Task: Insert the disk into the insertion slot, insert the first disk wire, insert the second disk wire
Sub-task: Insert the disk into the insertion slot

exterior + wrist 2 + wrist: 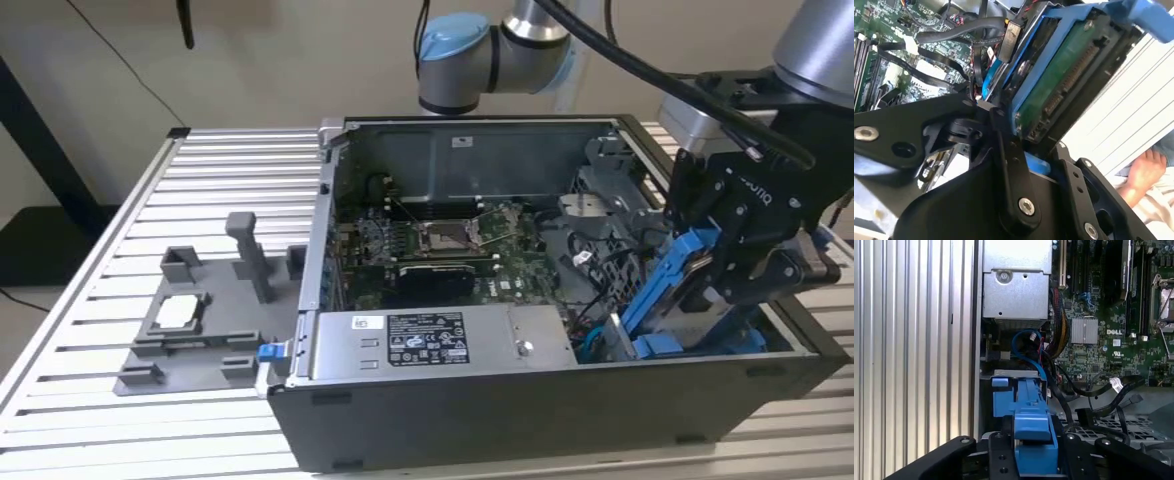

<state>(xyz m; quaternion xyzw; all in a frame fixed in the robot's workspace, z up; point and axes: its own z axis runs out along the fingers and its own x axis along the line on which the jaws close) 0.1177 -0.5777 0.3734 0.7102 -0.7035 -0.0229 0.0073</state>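
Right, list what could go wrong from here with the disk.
The disk, gripped by the pincer, looks tilted against the insertion slot; it may jam on the cage edge. The blue cable and black wires lie close by and might get pinched. A person's hand is by the slatted table and could be struck.

In the exterior view the arm (497,52) bends at a blue-capped joint (447,45) at the back and reaches across to the exterior view's right, where a grey link comes down to the wrist (727,95). Below the wrist the black gripper (745,280) points steeply downward with a slight tilt. In both wrist views its black linkage fingers (999,460) (1014,170) press from either side on the blue frame of the disk (674,290), so the gripper (1035,455) (1041,167) is clamped on it, holding it nearly on edge.
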